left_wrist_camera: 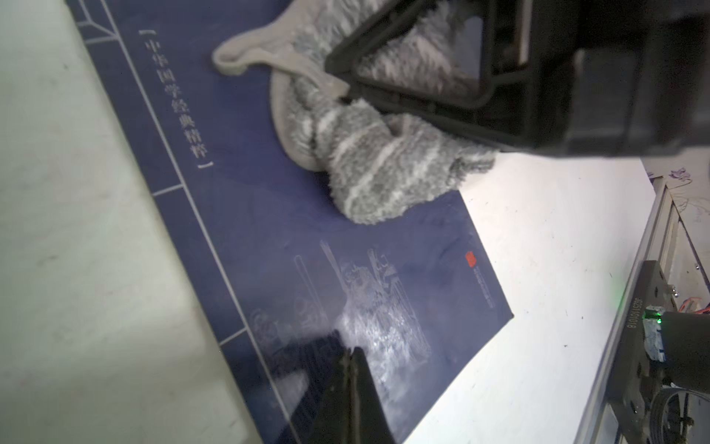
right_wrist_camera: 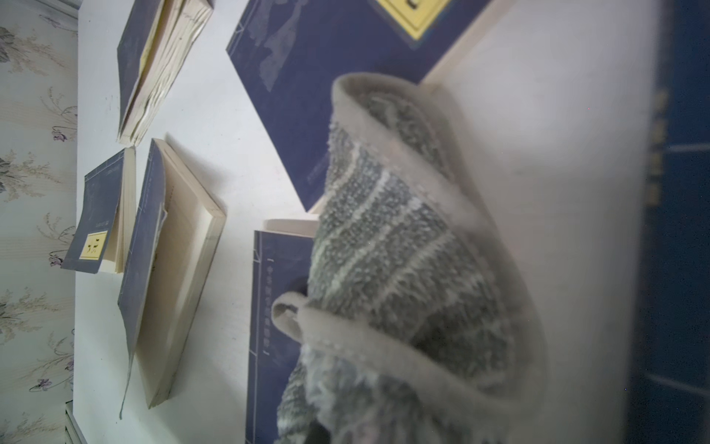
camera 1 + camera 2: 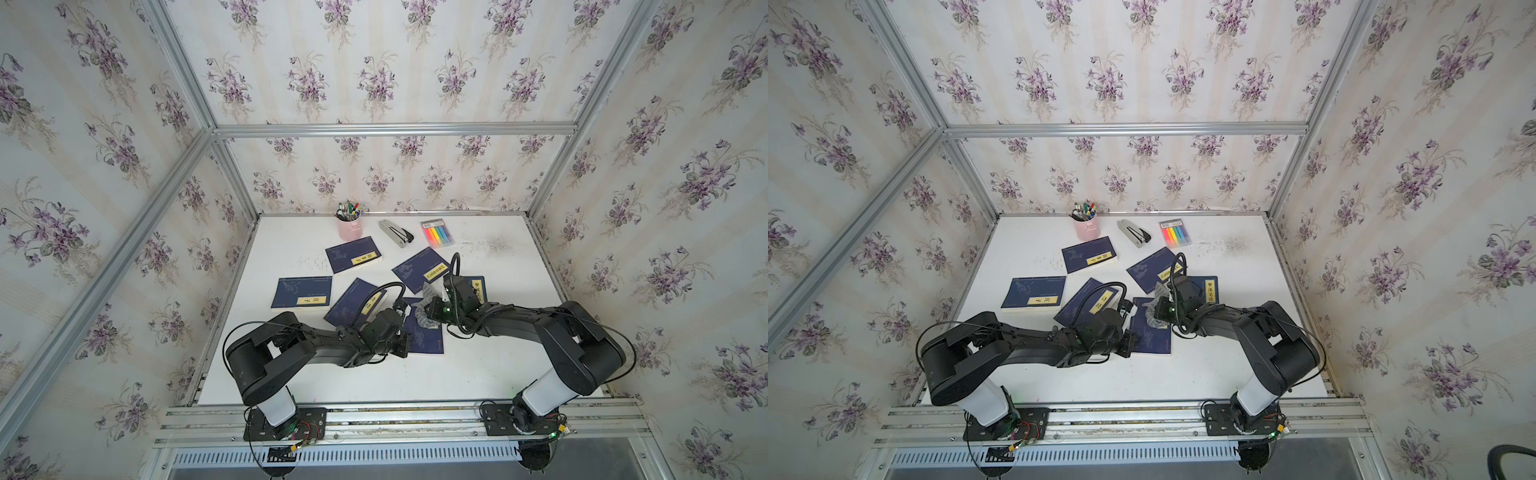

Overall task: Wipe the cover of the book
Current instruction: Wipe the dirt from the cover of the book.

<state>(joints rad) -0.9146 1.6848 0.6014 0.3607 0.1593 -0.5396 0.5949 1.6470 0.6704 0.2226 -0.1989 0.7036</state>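
Your left gripper [image 1: 349, 355] has its jaws pressed together, with the tips down against the cover of the dark blue paperback book with the pale line drawing [image 1: 269, 238], close to its spine edge. In both top views that book lies flat on the white tabletop [image 3: 457, 374], near the front centre between the two arms. Your right gripper [image 1: 345, 90] pinches the fluffy grey-and-white striped cloth [image 1: 376, 165], which sits bunched on the book's far end and spills over one edge onto the table.
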